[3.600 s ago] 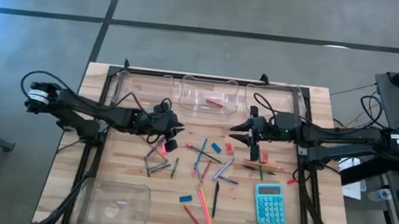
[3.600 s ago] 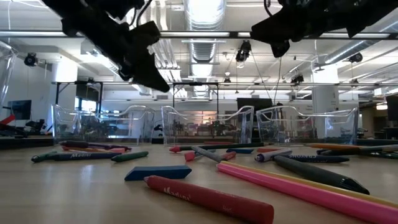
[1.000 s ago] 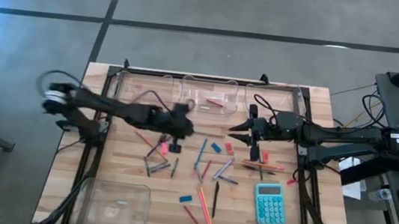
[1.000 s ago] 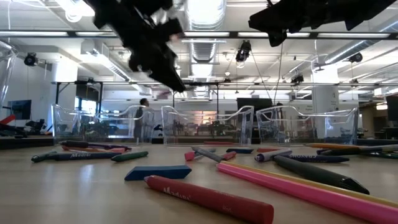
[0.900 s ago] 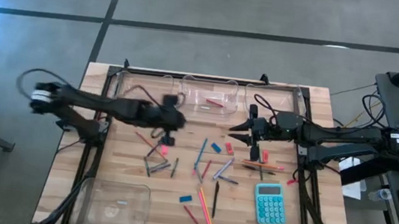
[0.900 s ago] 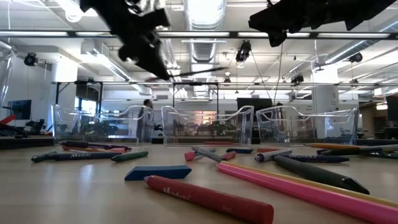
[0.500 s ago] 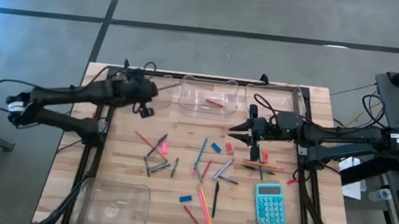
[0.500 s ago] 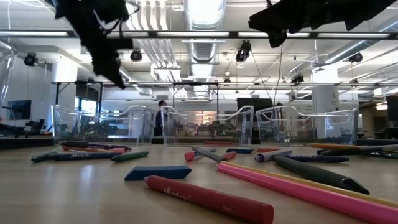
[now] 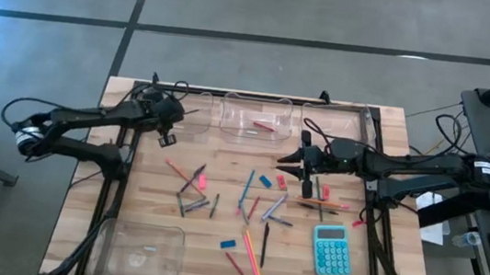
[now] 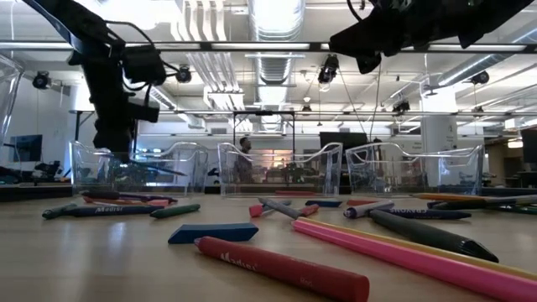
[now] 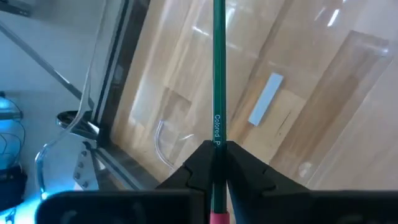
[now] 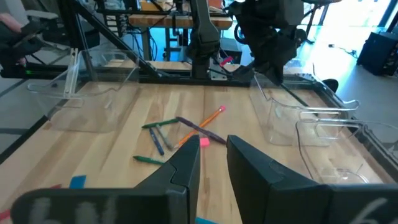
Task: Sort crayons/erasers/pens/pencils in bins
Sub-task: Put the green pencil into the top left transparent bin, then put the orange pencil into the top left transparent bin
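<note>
Slim green pencil, clear bin

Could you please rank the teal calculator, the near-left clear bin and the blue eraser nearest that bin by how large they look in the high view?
1. Near-left bin
2. Calculator
3. Blue eraser

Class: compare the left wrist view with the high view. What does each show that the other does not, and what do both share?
Left wrist only: the left gripper has its jaws shut on a green pencil, with a pale label on the bin floor beneath.

High only: the right gripper over the scattered sticks, the calculator, and a lone near-left bin.

Both: the left gripper above the far-left bin on the table.
</note>
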`<action>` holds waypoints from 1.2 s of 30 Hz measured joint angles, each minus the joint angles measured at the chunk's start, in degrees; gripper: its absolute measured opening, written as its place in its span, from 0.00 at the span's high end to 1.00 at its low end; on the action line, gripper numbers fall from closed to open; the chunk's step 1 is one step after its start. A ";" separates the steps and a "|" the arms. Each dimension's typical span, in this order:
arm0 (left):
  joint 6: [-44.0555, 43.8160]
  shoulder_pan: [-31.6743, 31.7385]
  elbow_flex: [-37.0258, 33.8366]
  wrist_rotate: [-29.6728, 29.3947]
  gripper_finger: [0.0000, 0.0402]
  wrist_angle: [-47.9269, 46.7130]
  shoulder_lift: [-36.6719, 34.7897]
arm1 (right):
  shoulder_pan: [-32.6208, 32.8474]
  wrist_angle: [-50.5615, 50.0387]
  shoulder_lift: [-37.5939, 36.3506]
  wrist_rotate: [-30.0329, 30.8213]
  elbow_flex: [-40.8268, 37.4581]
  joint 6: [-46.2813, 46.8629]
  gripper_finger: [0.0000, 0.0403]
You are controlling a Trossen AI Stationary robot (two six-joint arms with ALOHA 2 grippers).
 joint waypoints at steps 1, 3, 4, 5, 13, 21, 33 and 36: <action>-0.04 0.00 0.00 -0.03 0.92 0.00 0.50 | -0.01 0.29 0.21 0.00 0.00 0.02 0.83; -0.08 0.00 0.05 -0.64 0.88 0.18 1.34 | -0.01 0.68 0.60 0.02 0.00 0.07 0.83; -0.10 0.00 0.17 -0.98 0.86 0.65 1.66 | 0.00 0.78 0.76 0.03 0.00 0.07 0.83; -0.11 0.00 0.21 -1.56 0.84 1.27 1.93 | -0.01 0.66 0.88 0.09 0.00 0.09 0.83; -4.42 -0.42 3.70 -4.57 0.70 1.30 -0.48 | -0.01 -0.24 1.29 0.30 0.07 0.32 0.83; -13.91 -5.78 3.41 21.58 0.69 18.48 -13.51 | -0.01 -4.68 -0.15 2.14 0.17 4.31 0.83; -12.96 -28.13 -10.35 28.34 0.69 62.82 -17.96 | -0.11 -18.02 -2.41 4.24 0.17 12.97 0.77; -10.71 -28.80 -10.55 28.23 0.69 66.10 -16.81 | -0.11 -22.72 -2.38 4.15 0.17 14.68 0.71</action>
